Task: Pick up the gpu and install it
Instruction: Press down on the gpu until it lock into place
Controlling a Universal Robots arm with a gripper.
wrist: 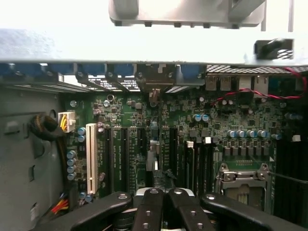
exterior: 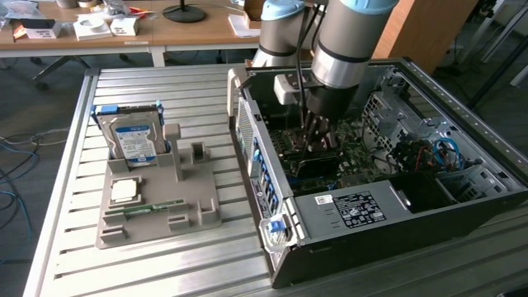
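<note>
- I have the gripper (wrist: 162, 204) down inside the open computer case (exterior: 396, 204), poised over the motherboard (wrist: 144, 130) near its expansion slots (wrist: 118, 161)
- Its fingers are clenched together, and in the wrist view I make out a thin dark card edge (wrist: 155, 161) running away from the fingertips, which I take to be the gpu, though I can't be sure
- The grey fixture tray (exterior: 161, 213) outside holds the hard drive (exterior: 135, 139) and a memory stick (exterior: 153, 207), no gpu there
- I judge the pick done and seating unconfirmed

Arm (exterior: 347, 43) reaching straight down, wrist vertical; gripper (wrist: 162, 192) fingers pressed together, closed.
</note>
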